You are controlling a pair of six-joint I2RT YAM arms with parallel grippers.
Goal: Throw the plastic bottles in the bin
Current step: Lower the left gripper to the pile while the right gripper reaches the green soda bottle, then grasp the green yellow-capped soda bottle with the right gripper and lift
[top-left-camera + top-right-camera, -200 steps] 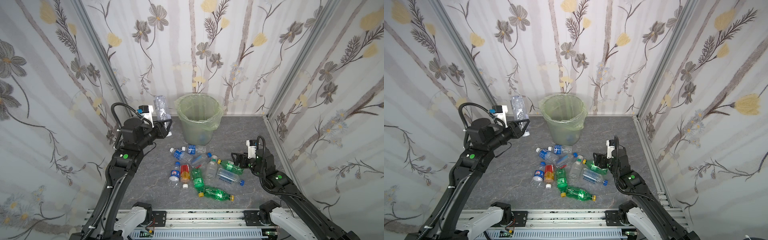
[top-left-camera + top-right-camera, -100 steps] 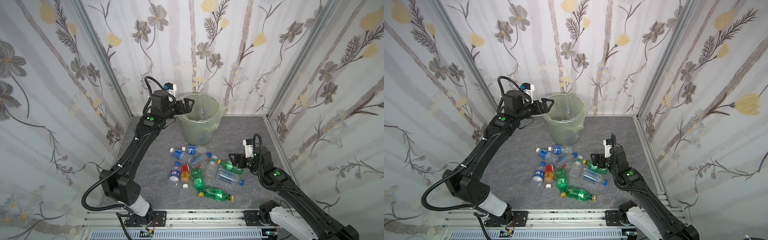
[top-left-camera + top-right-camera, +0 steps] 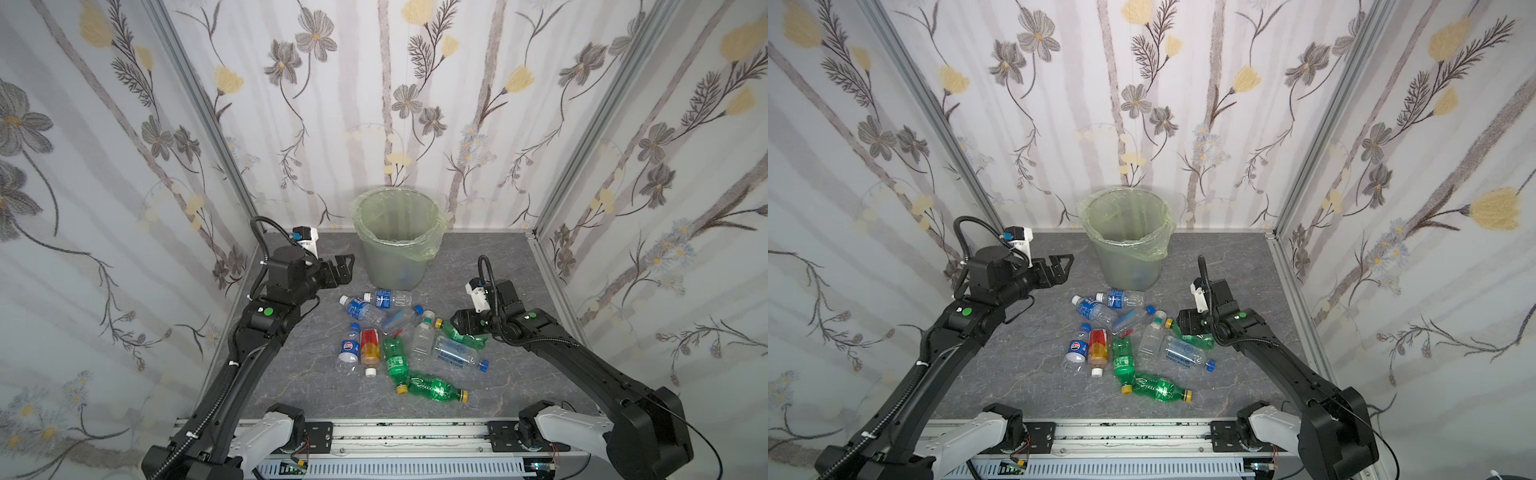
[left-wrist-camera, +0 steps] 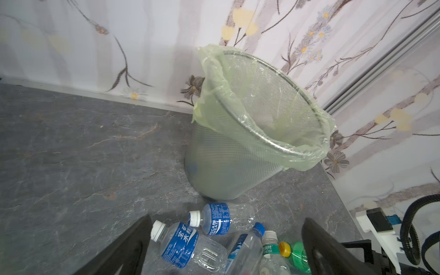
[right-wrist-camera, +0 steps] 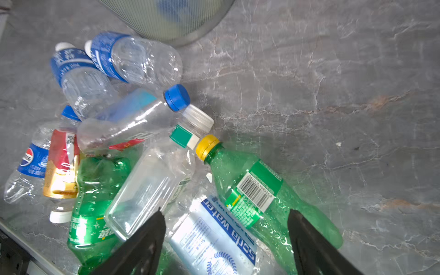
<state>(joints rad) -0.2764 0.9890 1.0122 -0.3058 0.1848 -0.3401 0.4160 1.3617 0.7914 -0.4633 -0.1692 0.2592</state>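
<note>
Left claw (image 3: 345, 268) wide open, empty, held above desk (image 3: 311, 374), just left of bin (image 3: 390, 270). Bin upright at back of desk, green bag over rim. Plastic bottles (image 3: 399, 332) lie clustered before bin. Right claw (image 5: 226, 213) open, jaws astride yellow-capped green bottle (image 5: 257, 190), not gripping.

Walls (image 3: 395, 83): three pale panels with grey stripes, printed with grey and yellow flowers on thin dark stems | Corners: slanted silver metal posts (image 3: 195, 95) where the panels meet | Floor (image 3: 519, 257): flat dark grey slab, marbled with pale and rusty veins | Light: soft, even, with faint shadows on the floor
</note>
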